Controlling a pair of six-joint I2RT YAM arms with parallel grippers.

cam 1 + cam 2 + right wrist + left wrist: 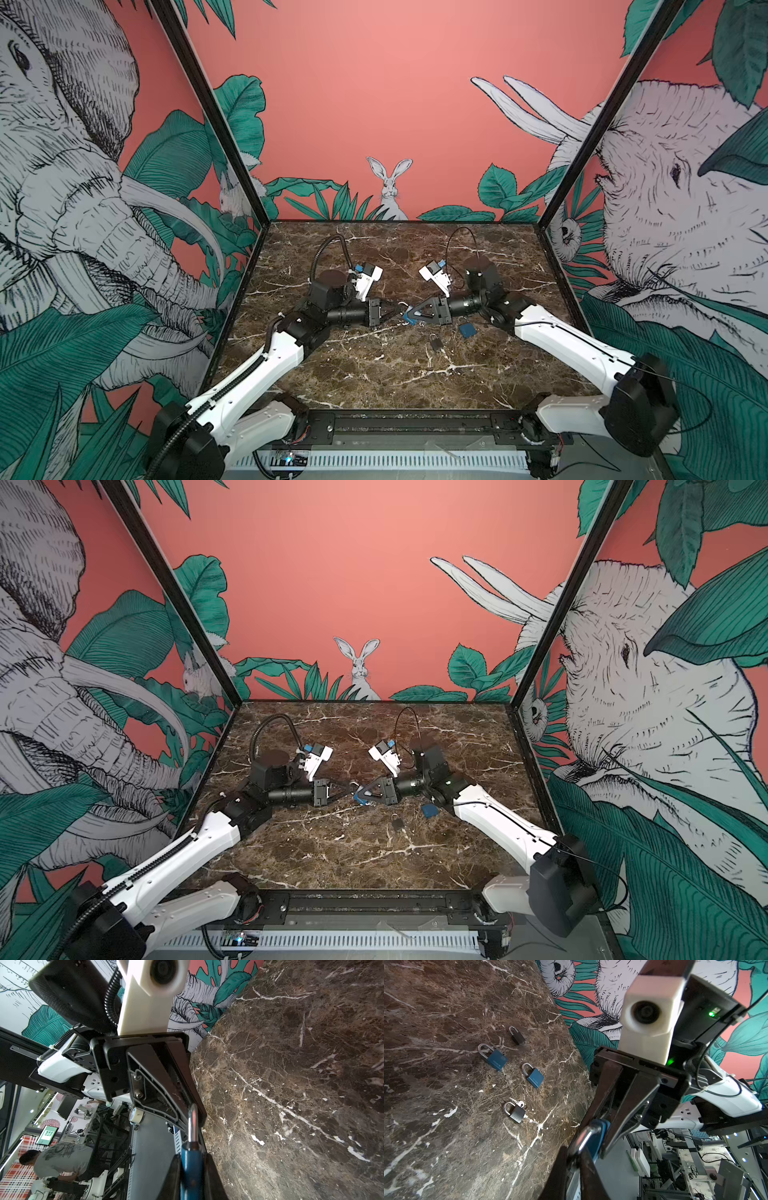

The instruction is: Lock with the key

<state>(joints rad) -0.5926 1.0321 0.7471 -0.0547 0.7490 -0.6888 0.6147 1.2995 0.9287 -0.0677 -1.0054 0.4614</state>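
My right gripper is shut on the body of a blue padlock, which it holds above the marble table near the middle. The padlock's silver shackle points at my left gripper, whose fingers are closed on the shackle's end. In both top views the two grippers meet tip to tip, left gripper against right gripper. A small silver key lies on the table against a black padlock. No key shows in the held padlock.
Three other padlocks lie on the table in the left wrist view: two blue ones and a small black one. In a top view a black padlock and a blue one lie beside the right arm.
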